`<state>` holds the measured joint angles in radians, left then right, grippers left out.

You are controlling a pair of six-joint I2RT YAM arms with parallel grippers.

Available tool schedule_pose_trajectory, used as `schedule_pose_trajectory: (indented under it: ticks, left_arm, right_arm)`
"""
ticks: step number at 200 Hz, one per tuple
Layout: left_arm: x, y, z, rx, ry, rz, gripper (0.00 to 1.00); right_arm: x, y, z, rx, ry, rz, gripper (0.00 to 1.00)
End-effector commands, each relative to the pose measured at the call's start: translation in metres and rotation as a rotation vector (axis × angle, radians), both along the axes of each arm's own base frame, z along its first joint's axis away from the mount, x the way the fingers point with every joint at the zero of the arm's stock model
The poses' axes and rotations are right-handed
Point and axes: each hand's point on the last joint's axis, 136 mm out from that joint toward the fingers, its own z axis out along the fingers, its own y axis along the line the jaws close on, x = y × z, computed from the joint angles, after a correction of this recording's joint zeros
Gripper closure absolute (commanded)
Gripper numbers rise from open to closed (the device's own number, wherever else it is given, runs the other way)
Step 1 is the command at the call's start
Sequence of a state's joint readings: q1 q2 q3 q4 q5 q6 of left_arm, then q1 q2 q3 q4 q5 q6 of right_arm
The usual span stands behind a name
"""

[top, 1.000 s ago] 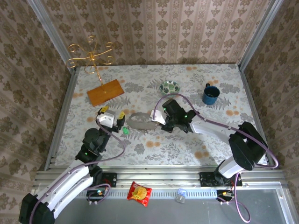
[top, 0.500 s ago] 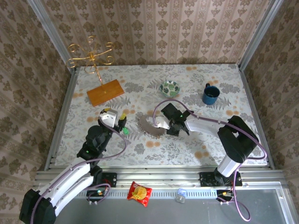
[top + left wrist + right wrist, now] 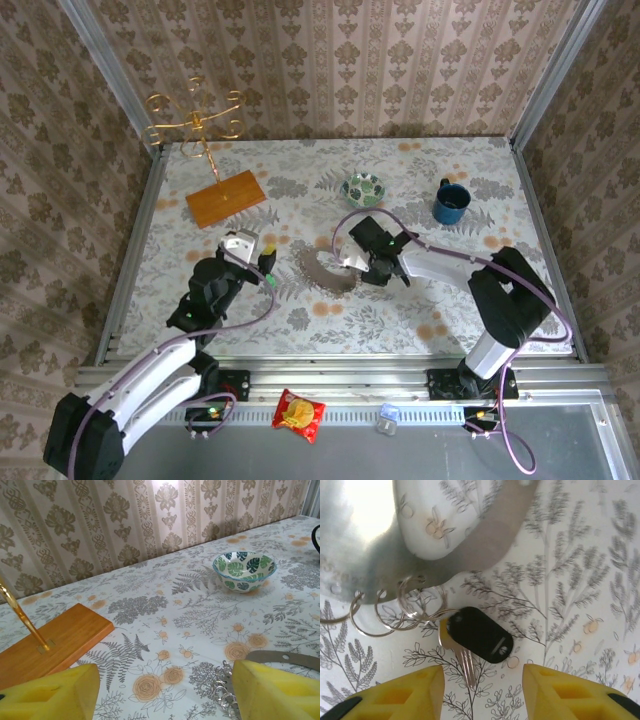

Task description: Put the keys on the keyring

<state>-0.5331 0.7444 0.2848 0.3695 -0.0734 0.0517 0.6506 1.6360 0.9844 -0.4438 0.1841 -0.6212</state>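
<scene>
White floral print covers the table (image 3: pixel 450 320). The keyring (image 3: pixel 487 542), a rigid, flat brown-grey metal ring carrying small wire rings (image 3: pixel 395 612), is laid just ahead of the right tool (image 3: pixel 480 690), whose pads are spread and empty. The left tool (image 3: pixel 162 695) is likewise spread, with the keyring's edge by its right pad. The black key (image 3: pixel 480 635) is laid just beyond the right tool's tips, touching the rings; whether it is threaded cannot be told. The green key (image 3: pixel 270 281) is seen beside the left tool. If a tool is closed off-centre, the keyring may be dragged, or a flat key pushed away rather than pinched.
</scene>
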Motion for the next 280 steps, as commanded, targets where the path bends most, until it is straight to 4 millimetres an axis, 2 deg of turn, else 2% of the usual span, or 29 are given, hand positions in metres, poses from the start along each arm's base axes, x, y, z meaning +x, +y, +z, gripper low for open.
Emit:
schedule_pose_trajectory:
  ticks: [1,22,50,63,77,95,119,148,170,187,202,216,239,255,280]
  left_arm:
    - [0.001,-0.007,0.003,-0.018,0.043,-0.036,0.29]
    - [0.005,-0.012,-0.010,-0.007,0.113,-0.051,0.28]
    - [0.013,-0.019,-0.021,-0.023,0.207,-0.048,0.29]
    - [0.020,-0.017,-0.026,-0.043,0.250,-0.004,0.29]
    - [0.027,-0.010,-0.032,-0.063,0.297,0.054,0.30]
    - [0.032,0.001,-0.038,-0.085,0.329,0.132,0.30]
    - [0.031,0.010,-0.039,-0.128,0.347,0.166,0.31]
    - [0.022,0.001,-0.041,-0.149,0.376,0.100,0.32]
    - [0.018,-0.006,-0.044,-0.147,0.398,0.058,0.33]
    - [0.018,-0.011,-0.045,-0.149,0.398,0.034,0.34]
    - [0.019,-0.016,-0.043,-0.153,0.395,0.015,0.35]
    - [0.020,-0.021,-0.043,-0.151,0.398,0.001,0.35]
    - [0.023,-0.028,-0.042,-0.153,0.386,-0.012,0.36]
    - [0.024,-0.032,-0.042,-0.151,0.384,-0.016,0.36]
    - [0.023,-0.038,-0.041,-0.141,0.381,-0.026,0.36]
  right_arm:
    - [0.005,0.025,0.049,0.277,-0.052,-0.125,0.52]
    - [0.003,0.050,0.071,0.589,-0.002,-0.321,0.52]
    - [0.016,0.067,0.075,0.865,0.100,-0.697,0.55]
    - [0.023,0.071,0.069,0.871,0.167,-0.841,0.59]
    - [0.030,0.077,0.057,0.803,0.238,-0.951,0.64]
    - [0.037,0.096,0.046,0.741,0.327,-0.990,0.69]
    - [0.041,0.104,0.035,0.663,0.335,-1.014,0.68]
    - [0.033,0.096,0.032,0.636,0.325,-1.011,0.69]
    - [0.006,0.084,0.025,0.567,0.375,-0.929,0.71]
    - [-0.011,0.063,0.020,0.484,0.342,-0.851,0.74]
    - [-0.021,0.037,0.016,0.409,0.304,-0.865,0.75]
    - [-0.029,0.025,0.012,0.396,0.324,-0.911,0.74]
    - [-0.036,0.025,0.006,0.553,0.419,-1.073,0.71]
    - [-0.028,0.030,0.005,0.708,0.456,-1.185,0.70]
    - [-0.023,0.034,-0.001,0.813,0.492,-1.280,0.71]
